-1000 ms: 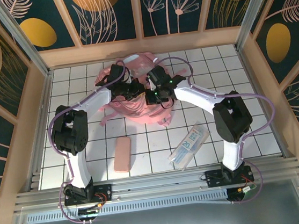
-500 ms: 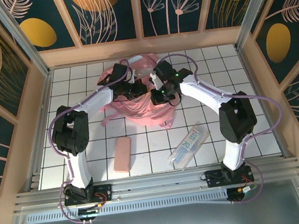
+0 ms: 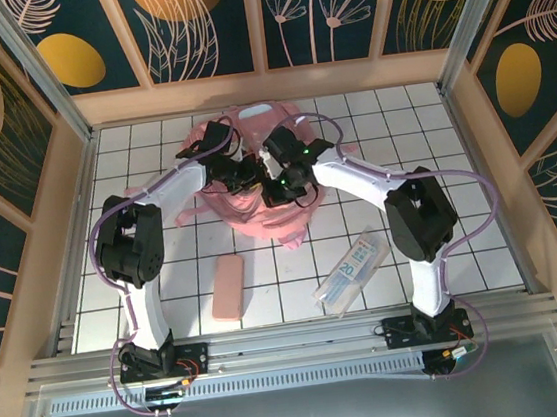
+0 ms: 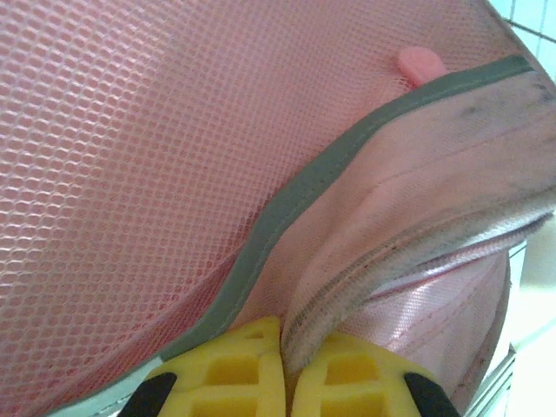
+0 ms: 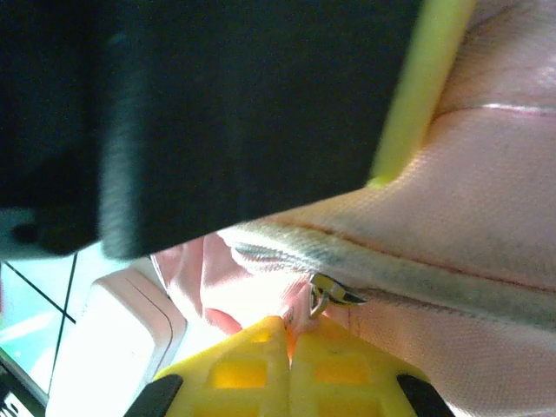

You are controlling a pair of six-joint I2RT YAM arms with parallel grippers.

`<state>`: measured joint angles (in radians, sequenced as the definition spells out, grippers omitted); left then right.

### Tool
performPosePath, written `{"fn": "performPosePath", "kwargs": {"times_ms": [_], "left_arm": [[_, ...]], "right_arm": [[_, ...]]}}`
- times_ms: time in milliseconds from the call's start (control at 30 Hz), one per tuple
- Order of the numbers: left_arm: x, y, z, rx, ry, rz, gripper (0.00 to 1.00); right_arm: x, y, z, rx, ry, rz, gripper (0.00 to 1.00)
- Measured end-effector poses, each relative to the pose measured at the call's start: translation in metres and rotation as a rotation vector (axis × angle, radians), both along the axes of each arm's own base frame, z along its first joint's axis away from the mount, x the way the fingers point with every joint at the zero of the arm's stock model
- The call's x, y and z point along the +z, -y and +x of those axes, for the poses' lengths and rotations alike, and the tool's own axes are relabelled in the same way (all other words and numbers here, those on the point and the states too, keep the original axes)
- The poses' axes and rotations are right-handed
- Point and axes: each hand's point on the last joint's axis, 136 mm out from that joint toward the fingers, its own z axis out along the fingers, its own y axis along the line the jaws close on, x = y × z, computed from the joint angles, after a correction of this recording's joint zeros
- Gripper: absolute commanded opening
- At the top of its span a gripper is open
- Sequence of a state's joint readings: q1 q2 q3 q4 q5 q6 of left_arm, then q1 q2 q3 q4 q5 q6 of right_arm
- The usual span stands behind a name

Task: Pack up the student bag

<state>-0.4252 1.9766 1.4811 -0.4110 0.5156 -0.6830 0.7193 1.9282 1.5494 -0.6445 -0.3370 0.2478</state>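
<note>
The student bag [image 3: 258,206] is a crumpled pink backpack lying at the middle back of the white gridded table. My left gripper [image 3: 238,176] is over its top. In the left wrist view that gripper [image 4: 287,334] is shut, its yellow fingers [image 4: 234,373] pinching the fuzzy zip edge beside the grey-trimmed mesh pocket [image 4: 174,156]. My right gripper [image 3: 278,183] is close beside it. In the right wrist view it [image 5: 288,328] is shut on the pink pull tab hanging from the metal zip slider [image 5: 332,295] of the student bag [image 5: 486,200].
A small pink pencil case [image 3: 229,287] lies near the front left. A clear plastic packet with blue print [image 3: 354,268] lies at the front right. Wooden walls ring the table [image 3: 432,141]. A black arm part [image 5: 217,113] looms close over the right wrist camera.
My right gripper has moved left, closer to the left gripper, keeping its hold. The bag has bunched up narrower beneath both grippers. The left arm has barely shifted.
</note>
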Motion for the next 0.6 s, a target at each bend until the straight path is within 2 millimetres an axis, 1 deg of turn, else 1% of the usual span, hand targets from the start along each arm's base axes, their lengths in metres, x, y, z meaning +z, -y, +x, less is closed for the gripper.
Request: {"fn": "performPosePath", "kwargs": {"times_ms": [133, 167, 200, 233, 267, 300, 367, 433, 467, 533, 600], "left_arm": [[-0.005, 0.000, -0.001, -0.004, -0.026, 0.005, 0.00], [-0.005, 0.001, 0.000, -0.008, -0.026, 0.000, 0.00], [-0.004, 0.000, 0.004, -0.009, -0.008, -0.005, 0.00], [-0.002, 0.001, 0.010, -0.013, 0.009, -0.016, 0.00], [0.000, 0.002, 0.016, -0.017, 0.027, -0.031, 0.00], [0.007, 0.004, 0.023, -0.020, 0.057, -0.046, 0.00], [0.022, 0.013, 0.038, -0.033, 0.130, -0.072, 0.00], [0.037, 0.023, 0.046, -0.067, 0.204, -0.084, 0.00], [0.043, 0.026, 0.048, -0.082, 0.230, -0.082, 0.00], [0.047, 0.030, 0.048, -0.108, 0.261, -0.077, 0.00], [0.046, 0.031, 0.046, -0.128, 0.267, -0.071, 0.00]], "right_arm": [[-0.003, -0.001, -0.007, 0.054, 0.010, -0.016, 0.00], [-0.005, 0.000, -0.012, 0.063, -0.013, -0.016, 0.01], [-0.005, -0.001, -0.018, 0.077, -0.038, -0.005, 0.10], [-0.002, -0.004, -0.023, 0.088, -0.057, 0.015, 0.21], [-0.002, -0.003, -0.027, 0.095, -0.062, 0.014, 0.28], [-0.003, -0.003, -0.032, 0.113, -0.070, 0.015, 0.31], [-0.004, -0.010, -0.050, 0.179, -0.066, 0.035, 0.35], [0.004, -0.014, -0.065, 0.230, -0.034, 0.064, 0.37], [0.013, -0.011, -0.067, 0.232, -0.006, 0.086, 0.38], [0.039, 0.005, -0.054, 0.175, 0.076, 0.130, 0.40], [0.077, 0.041, -0.018, 0.010, 0.192, 0.190, 0.42]]}}
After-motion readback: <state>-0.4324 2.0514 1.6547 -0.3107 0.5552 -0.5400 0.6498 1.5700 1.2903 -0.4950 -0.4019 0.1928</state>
